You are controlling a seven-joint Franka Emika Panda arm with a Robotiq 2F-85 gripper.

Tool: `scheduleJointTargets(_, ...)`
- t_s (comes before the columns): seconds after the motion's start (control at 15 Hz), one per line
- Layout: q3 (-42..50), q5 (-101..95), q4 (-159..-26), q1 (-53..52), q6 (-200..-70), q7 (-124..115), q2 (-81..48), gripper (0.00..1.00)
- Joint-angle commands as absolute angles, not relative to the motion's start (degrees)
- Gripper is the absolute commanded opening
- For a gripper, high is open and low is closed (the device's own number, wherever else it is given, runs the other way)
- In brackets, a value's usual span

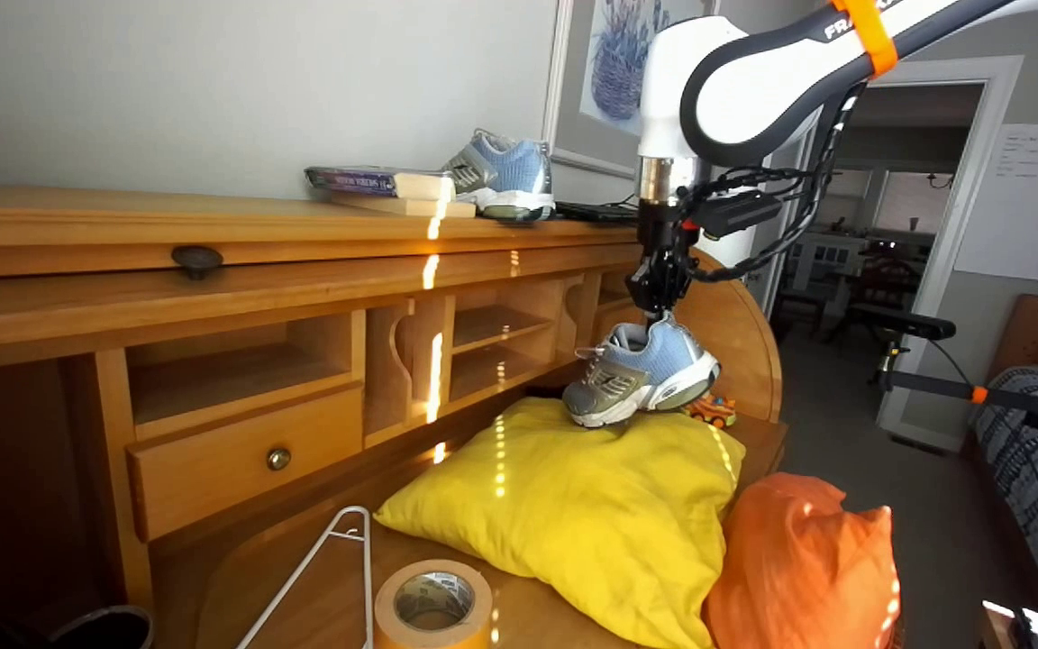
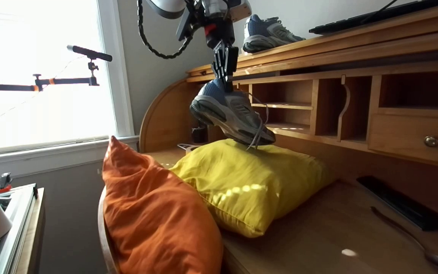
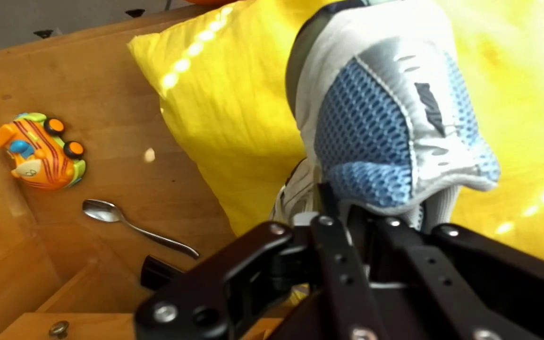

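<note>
Gripper (image 2: 228, 86): clamped on blue-grey shoe (image 1: 650, 368), pinching the collar; exact finger placement hard to make out.
Blue-grey shoe: hangs directly under gripper, tilted, toe down, heel up; laces (image 2: 257, 134) dangle loose near toe.
Yellow cushion (image 1: 564, 514): right below gripper, under the shoe; toe touching it or not, cannot tell.
Orange cushion (image 2: 158, 213): lower than gripper, off to one side, just beside yellow cushion.
Desk (image 2: 310, 239): wooden, work surface below gripper; pigeonholes (image 2: 315, 102) off to one side of it.
Second shoe (image 1: 514, 180): higher than fingertips, on desk top, similar blue and grey.
Books (image 1: 393, 189): higher than fingertips, stacked next to second shoe.
Black keyboard (image 2: 375, 19): higher than fingertips, also on desk top.
Toy car (image 3: 40, 156): orange, below gripper, left of it in wrist view, past cushion edge.
Spoon (image 3: 104, 211): below gripper, left of it in wrist view, near black flat object (image 2: 399, 203).
Tape roll (image 1: 390, 622), white hanger (image 1: 368, 577): below gripper, well apart from it, across yellow cushion from toy car.
</note>
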State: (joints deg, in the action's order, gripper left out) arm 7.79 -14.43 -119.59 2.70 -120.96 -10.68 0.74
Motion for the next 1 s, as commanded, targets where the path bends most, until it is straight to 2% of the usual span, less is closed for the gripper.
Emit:
scheduleJointTargets(0.0, 6.1, -13.4, -120.5, 3.3, -117.0, -9.0, 6.2, 0.03)
scheduleJointTargets(0.93, 3.2, -14.3, -120.1, 3.3, -114.3, -7.5, 18.4, 0.03)
